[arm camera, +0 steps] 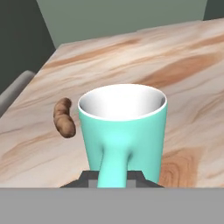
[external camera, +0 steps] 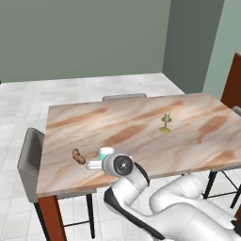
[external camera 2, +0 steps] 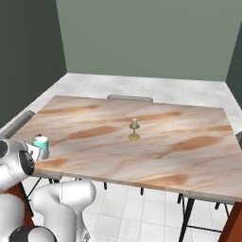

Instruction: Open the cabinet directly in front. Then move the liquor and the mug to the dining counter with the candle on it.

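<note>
The fingers [arm camera: 113, 177] hold the mug [arm camera: 122, 129] by its handle, upright, over the bench's [external camera: 141, 122] near left corner beside a brown lump [arm camera: 64, 117].

left base view: behind arm, looks down over dining counter [external camera: 141, 122].
right base view: same counter, other side; both share candle [external camera: 165, 123].
hand view: very near mug [arm camera: 124, 131].

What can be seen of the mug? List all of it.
The mug is a small teal cylinder with a white, empty inside and a teal handle facing the hand camera. It looks like smooth glazed ceramic. It stands upright over the dining counter near its front left edge, and the gripper is shut on its handle. A small brown lumpy item lies beside it, apart.
</note>
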